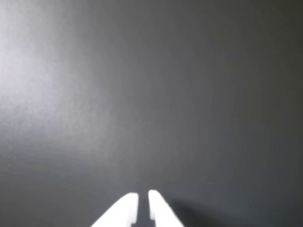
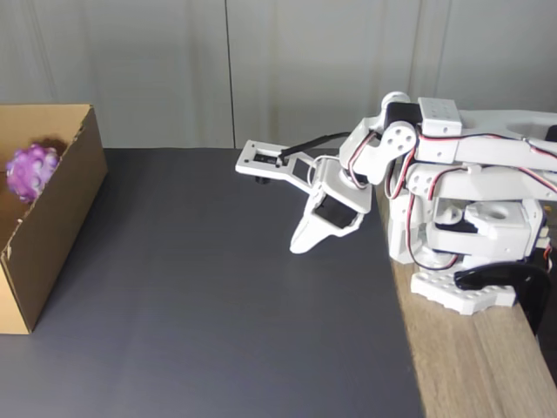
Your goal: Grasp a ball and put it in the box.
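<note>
Ball (image 2: 32,171) sat inside the box (image 2: 65,205) at the far left of the fixed view, up against the inner wall, purple and bumpy, nothing touching it. Box was open-topped brown cardboard, standing on the dark mat (image 2: 218,296), its near corner close to the left frame edge.

Task looked done as far as the pictures showed: ball in box, arm away from it. Nothing left but maybe a return to rest, and the arm seemed there already.

Gripper (image 2: 300,246) was well apart from the box, held roughly level near the robot base (image 2: 461,235) at the right, tips low over the mat. In the wrist view the gripper (image 1: 143,201) showed two white fingertips nearly together, a thin dark slit between them, nothing pinched. So jaws about pressed together, empty.

Room: wide bare stretch of mat between gripper and box, no clutter. Mat's right edge ran beside the base, with wood tabletop (image 2: 470,366) beyond it. A black clamp (image 2: 509,287) held the base at the table's edge. Grey wall panels (image 2: 261,70) behind.
</note>
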`<state>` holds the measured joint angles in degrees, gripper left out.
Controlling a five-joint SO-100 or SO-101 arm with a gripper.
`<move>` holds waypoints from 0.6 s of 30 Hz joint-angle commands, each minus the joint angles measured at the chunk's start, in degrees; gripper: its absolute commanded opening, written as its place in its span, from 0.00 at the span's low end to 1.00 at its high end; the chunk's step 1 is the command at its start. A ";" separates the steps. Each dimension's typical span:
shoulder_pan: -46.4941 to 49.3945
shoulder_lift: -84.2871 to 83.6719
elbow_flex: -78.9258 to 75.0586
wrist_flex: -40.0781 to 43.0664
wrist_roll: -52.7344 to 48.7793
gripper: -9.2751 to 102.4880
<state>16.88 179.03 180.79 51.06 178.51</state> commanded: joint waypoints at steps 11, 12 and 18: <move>-2.11 0.44 -0.44 4.04 1.32 0.11; -2.11 0.44 -0.44 4.04 1.85 0.11; -2.29 0.44 -0.44 6.86 1.93 0.11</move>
<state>14.85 180.00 180.70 56.87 180.09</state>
